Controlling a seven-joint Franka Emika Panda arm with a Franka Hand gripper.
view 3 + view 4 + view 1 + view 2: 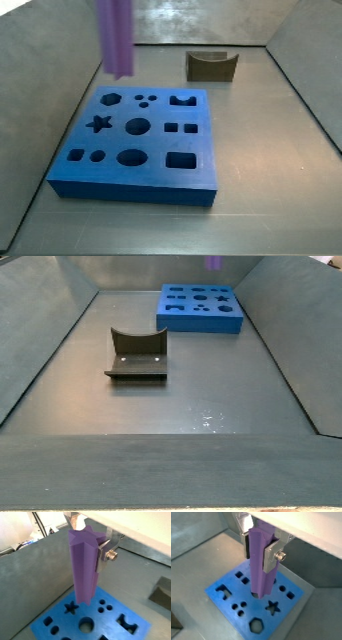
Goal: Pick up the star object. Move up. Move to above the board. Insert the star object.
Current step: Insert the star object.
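Note:
My gripper (pixel 88 542) is shut on the star object (pixel 83 567), a tall light-purple ridged prism. It holds the prism upright by its upper end. A silver finger (pixel 271 554) presses on its side, as both wrist views show. The prism (pixel 261 562) hangs in the air above the blue board (pixel 278 619), clear of its top. In a side view its lower end (pixel 116 40) is over the board's (pixel 154 143) far left part, short of the star hole (pixel 99 124). The star hole also shows in a wrist view (pixel 71 607), close beside the prism's lower end. The gripper is out of both side views.
An olive-brown notched block (pixel 210 66) stands on the grey floor beyond the board; it also shows in the other side view (pixel 138 356). Grey sloping walls (pixel 54 346) enclose the floor on all sides. The board (pixel 201 308) lies near one end wall.

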